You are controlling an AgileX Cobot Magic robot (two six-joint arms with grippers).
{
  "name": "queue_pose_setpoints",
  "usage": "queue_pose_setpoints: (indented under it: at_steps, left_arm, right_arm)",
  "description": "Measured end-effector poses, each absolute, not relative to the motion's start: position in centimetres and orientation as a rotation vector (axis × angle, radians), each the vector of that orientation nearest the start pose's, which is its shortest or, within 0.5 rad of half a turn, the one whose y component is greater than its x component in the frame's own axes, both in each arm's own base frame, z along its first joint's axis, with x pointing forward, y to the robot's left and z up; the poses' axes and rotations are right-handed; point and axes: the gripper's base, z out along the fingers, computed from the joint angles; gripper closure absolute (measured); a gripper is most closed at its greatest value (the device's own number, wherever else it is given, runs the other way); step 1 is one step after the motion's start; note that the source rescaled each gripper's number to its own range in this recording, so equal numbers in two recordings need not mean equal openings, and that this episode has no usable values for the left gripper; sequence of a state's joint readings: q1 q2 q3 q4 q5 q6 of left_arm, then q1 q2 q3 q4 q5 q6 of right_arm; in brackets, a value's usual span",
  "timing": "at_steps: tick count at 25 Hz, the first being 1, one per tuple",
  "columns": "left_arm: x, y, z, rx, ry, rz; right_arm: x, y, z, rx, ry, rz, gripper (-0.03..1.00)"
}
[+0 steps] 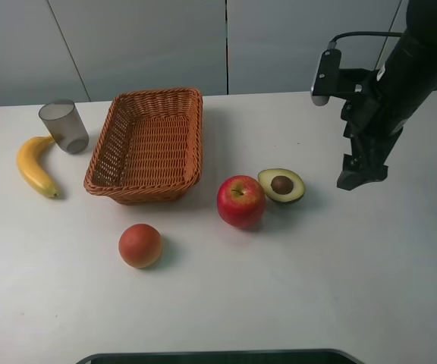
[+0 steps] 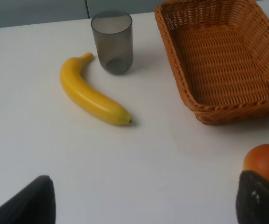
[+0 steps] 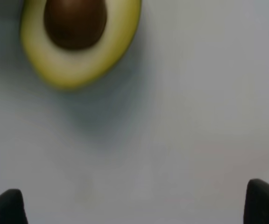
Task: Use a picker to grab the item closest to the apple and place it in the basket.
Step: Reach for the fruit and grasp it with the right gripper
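A red apple (image 1: 241, 201) sits mid-table with a halved avocado (image 1: 282, 185), pit up, touching its right side. The wicker basket (image 1: 101, 155) stands empty behind and to the left. My right gripper (image 1: 361, 176) hangs above the table to the right of the avocado. In the right wrist view the avocado (image 3: 78, 37) lies ahead of the right gripper (image 3: 134, 207), whose fingertips (image 3: 265, 200) stand wide open with nothing between them. My left gripper (image 2: 144, 210) is open over bare table, and the exterior view does not show it.
A round orange-red fruit (image 1: 140, 246) lies in front of the basket (image 2: 181, 79); the left wrist view shows this fruit (image 2: 265, 161) by one finger. A banana (image 1: 35, 165) and a grey cup (image 1: 64, 126) sit left of the basket.
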State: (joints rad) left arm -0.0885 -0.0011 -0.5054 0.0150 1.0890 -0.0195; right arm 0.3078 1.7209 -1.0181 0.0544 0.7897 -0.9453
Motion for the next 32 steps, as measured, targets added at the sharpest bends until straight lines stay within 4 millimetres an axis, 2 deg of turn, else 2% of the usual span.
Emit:
queue_pose_setpoints:
  at_steps: [6,9,15,22,32]
  left_arm:
    - [-0.7,0.2,27.6,0.072,2.065,-0.047]
    - [-0.7,0.2,27.6,0.072,2.065,-0.047]
    - [-0.7,0.2,27.6,0.07,2.065,-0.048]
    - [-0.7,0.2,27.6,0.07,2.065,-0.048]
    - [-0.7,0.2,27.6,0.07,2.065,-0.048]
  right_arm:
    - [31.8,11.9,15.3,-1.728,2.422,0.082,-0.03]
    - [31.7,12.8,14.4,-1.759,2.4,0.118,-0.03]
    - [31.4,14.3,13.9,-1.796,2.355,0.152,-0.03]
    - [31.4,15.1,13.7,-1.805,2.324,0.147,-0.03]
    - [31.6,15.4,11.3,-1.819,2.357,0.156,-0.03]
